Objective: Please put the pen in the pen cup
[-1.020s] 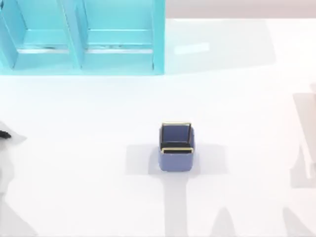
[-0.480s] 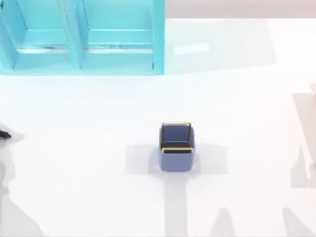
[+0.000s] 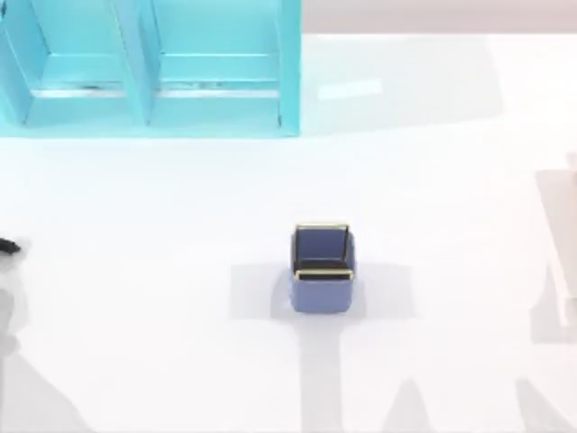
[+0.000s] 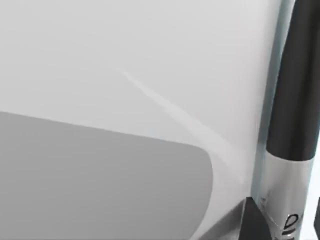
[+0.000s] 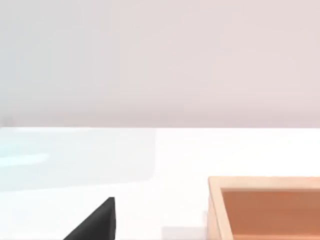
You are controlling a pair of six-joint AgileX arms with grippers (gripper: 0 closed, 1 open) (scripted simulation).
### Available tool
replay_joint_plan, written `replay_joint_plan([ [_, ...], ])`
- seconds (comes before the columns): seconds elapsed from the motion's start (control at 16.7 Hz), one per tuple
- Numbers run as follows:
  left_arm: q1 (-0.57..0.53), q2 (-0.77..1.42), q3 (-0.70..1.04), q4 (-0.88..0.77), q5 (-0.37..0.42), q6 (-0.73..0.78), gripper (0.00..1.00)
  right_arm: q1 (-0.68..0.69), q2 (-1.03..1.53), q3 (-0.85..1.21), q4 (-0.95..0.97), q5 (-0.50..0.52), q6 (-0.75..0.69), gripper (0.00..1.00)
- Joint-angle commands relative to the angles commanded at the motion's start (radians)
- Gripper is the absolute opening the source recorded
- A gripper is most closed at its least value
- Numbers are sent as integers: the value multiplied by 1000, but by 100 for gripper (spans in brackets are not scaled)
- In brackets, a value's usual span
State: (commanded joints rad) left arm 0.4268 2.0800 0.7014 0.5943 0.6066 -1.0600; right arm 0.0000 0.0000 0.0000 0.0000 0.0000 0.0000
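Note:
The pen cup (image 3: 322, 268), square and periwinkle blue with a gold rim, stands upright at the middle of the table. The pen (image 4: 295, 100) shows very close in the left wrist view, black-barrelled with a silver section, above the white table. My left gripper (image 4: 282, 225) is open around the pen, a dark finger (image 4: 251, 220) pressed to one side of it. At the top view's far left edge a small black tip (image 3: 7, 245) pokes in, well left of the cup. My right gripper (image 5: 97, 222) appears as a dark wedge in its wrist view.
A big cyan shelf unit (image 3: 149, 68) fills the back left of the table. An open wooden box (image 5: 265, 205) lies near my right gripper in the right wrist view. Arm shadows fall along both sides of the white table (image 3: 180, 225).
The black tip at the left edge has stayed in place, and the left arm's shadow has shifted. The cup has not moved.

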Motion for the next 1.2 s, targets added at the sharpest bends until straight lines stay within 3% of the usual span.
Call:
replay_joint_plan([
  [0.12, 0, 0, 0, 0, 0, 0, 2, 0, 0, 0, 0, 0, 0, 100],
  [0.18, 0, 0, 0, 0, 0, 0, 0, 0, 0, 0, 0, 0, 0, 100],
  [0.6, 0, 0, 0, 0, 0, 0, 0, 0, 0, 0, 0, 0, 0, 100],
  [0.66, 51, -172, 53, -387, -94, 99, 0, 0, 0, 0, 0, 0, 0, 100],
  [0.9, 84, -224, 56, -455, -76, 123, 0, 0, 0, 0, 0, 0, 0, 100],
  [1.2, 200, -435, 64, -759, -14, 232, 0, 0, 0, 0, 0, 0, 0, 100],
])
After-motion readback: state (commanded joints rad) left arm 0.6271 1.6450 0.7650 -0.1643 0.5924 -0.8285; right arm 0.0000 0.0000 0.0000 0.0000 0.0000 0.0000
